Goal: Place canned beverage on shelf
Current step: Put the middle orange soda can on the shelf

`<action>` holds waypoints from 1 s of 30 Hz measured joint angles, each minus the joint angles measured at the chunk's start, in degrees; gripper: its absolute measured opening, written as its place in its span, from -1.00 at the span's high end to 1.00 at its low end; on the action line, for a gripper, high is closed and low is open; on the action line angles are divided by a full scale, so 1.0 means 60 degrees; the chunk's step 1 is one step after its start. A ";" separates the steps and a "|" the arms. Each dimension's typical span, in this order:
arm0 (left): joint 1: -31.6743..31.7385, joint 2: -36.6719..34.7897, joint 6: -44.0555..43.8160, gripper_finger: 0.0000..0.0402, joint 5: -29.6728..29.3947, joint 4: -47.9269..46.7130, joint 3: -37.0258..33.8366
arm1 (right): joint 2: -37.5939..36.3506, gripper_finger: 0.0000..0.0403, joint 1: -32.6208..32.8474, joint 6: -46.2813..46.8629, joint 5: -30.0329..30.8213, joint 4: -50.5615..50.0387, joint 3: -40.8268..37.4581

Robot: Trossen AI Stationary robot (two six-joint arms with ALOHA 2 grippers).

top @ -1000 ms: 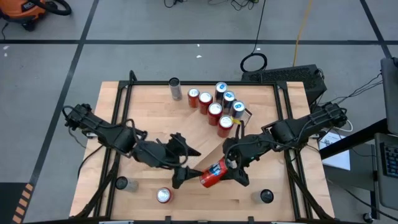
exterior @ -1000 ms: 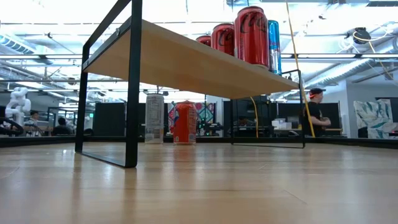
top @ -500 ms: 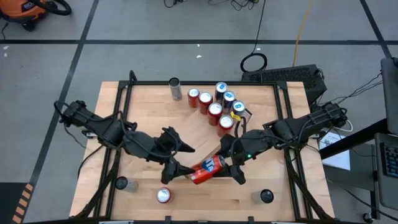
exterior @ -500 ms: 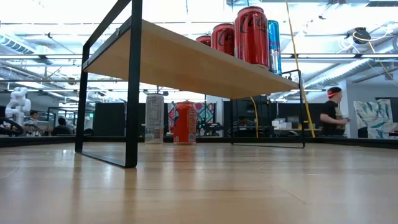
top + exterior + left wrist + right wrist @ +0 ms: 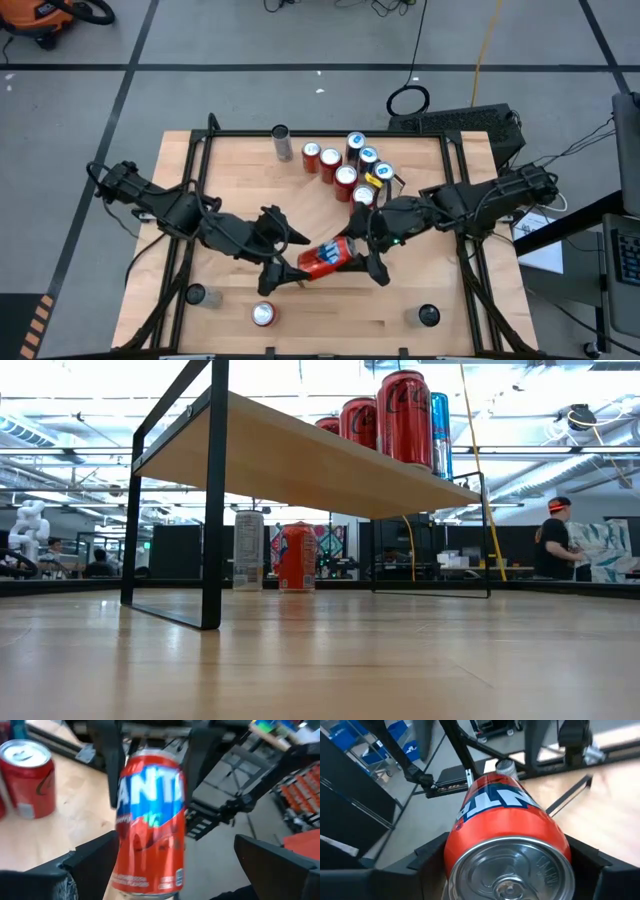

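Just below the middle of the high view, we see the red Fanta can (image 5: 327, 258) lying on its side in the air, grasped by the fingers of the right gripper (image 5: 362, 258). The left gripper (image 5: 280, 268) sits at the can's other end, its fingers spread wide and released around it. The shelf (image 5: 300, 455) carries a row of upright cans (image 5: 345, 170) above the surface (image 5: 240, 180).
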 joint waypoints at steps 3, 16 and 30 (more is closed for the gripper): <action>0.0161 0.0000 -0.0008 -0.98 -0.0019 -0.0371 0.0000 | 0.0000 -0.36 -0.0167 -0.0680 -0.0035 0.0223 0.0000; 0.1046 0.0007 -0.0004 -0.98 0.0447 -0.0730 0.0000 | 0.0000 -0.36 -0.0793 -0.2336 -0.0098 0.0867 0.0000; 0.1137 0.0095 0.0232 -0.93 0.0667 -0.1155 0.0000 | -0.0011 -0.36 -0.1210 -0.3106 -0.0601 0.1507 0.0000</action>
